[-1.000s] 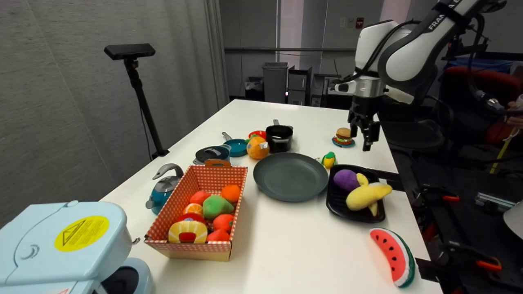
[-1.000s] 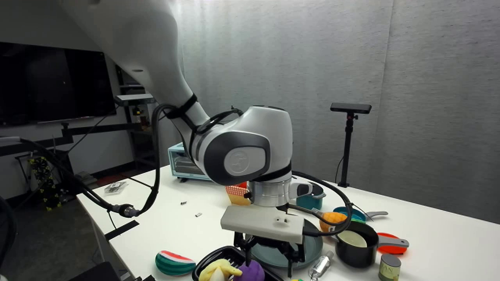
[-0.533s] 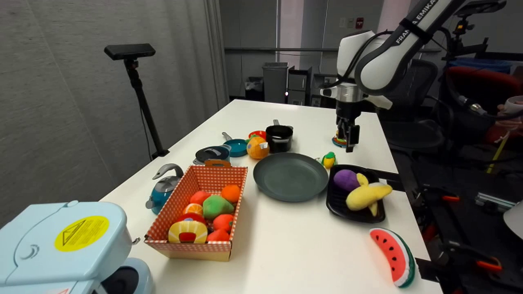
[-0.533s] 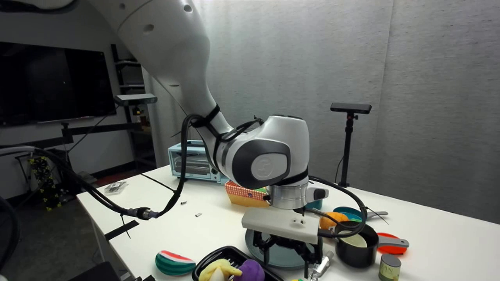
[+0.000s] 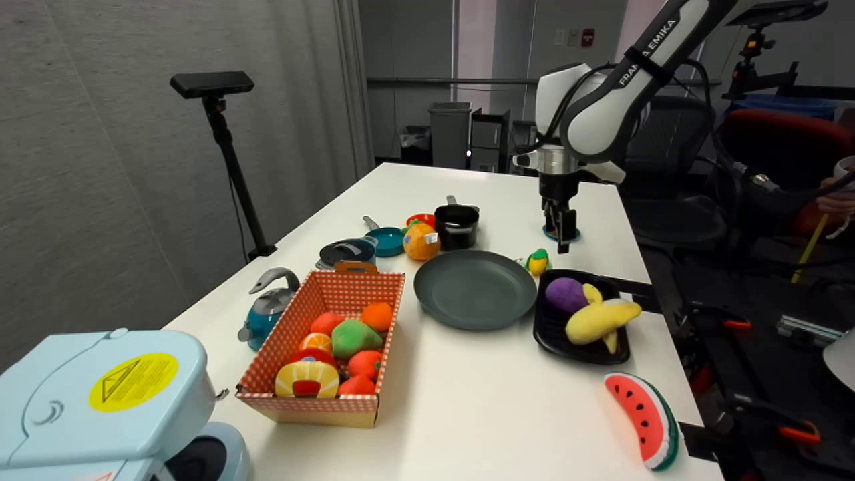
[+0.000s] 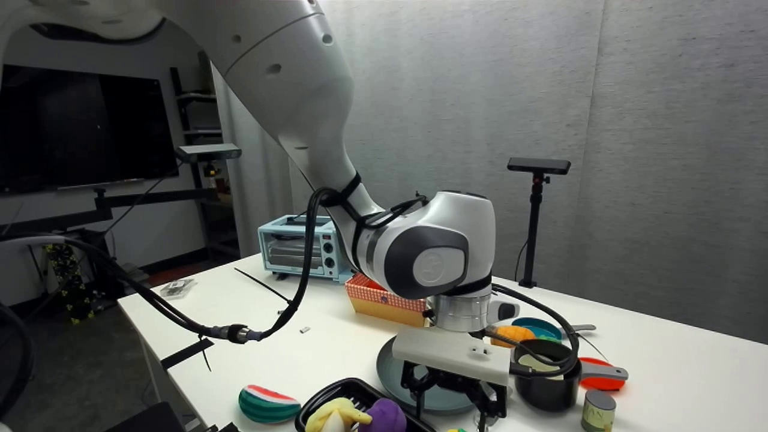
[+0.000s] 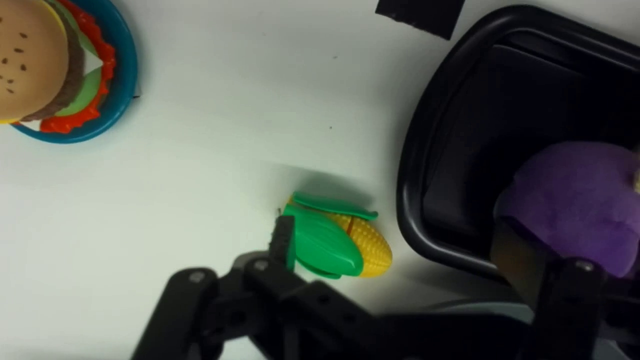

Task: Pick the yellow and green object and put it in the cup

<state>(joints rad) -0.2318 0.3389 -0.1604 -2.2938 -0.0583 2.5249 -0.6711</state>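
The yellow and green object is a toy corn (image 7: 327,242) lying on the white table, close to a black tray's corner. It shows in an exterior view (image 5: 537,262); in an exterior view only a sliver (image 6: 458,430) shows at the bottom edge. The cup (image 5: 457,227), black and round with a grey handle, stands behind the dark plate; it also shows in an exterior view (image 6: 546,387), with something pale inside. My gripper (image 7: 400,237) is open and empty above the corn; one finger overlaps its leaf end in the wrist view. It shows in both exterior views (image 5: 558,234) (image 6: 450,417).
The black tray (image 7: 417,150) holds a purple toy (image 7: 575,200) and a banana (image 5: 594,321). The dark plate (image 5: 475,290) lies beside it. A toy burger (image 7: 37,60) sits on a blue dish. A can (image 6: 599,411), toy orange (image 5: 421,242) and checkered box (image 5: 307,409) stand around.
My gripper has moved left and slightly down in an exterior view, coming over the area by the corn and partly covering the burger. It stays open. The objects have not moved.
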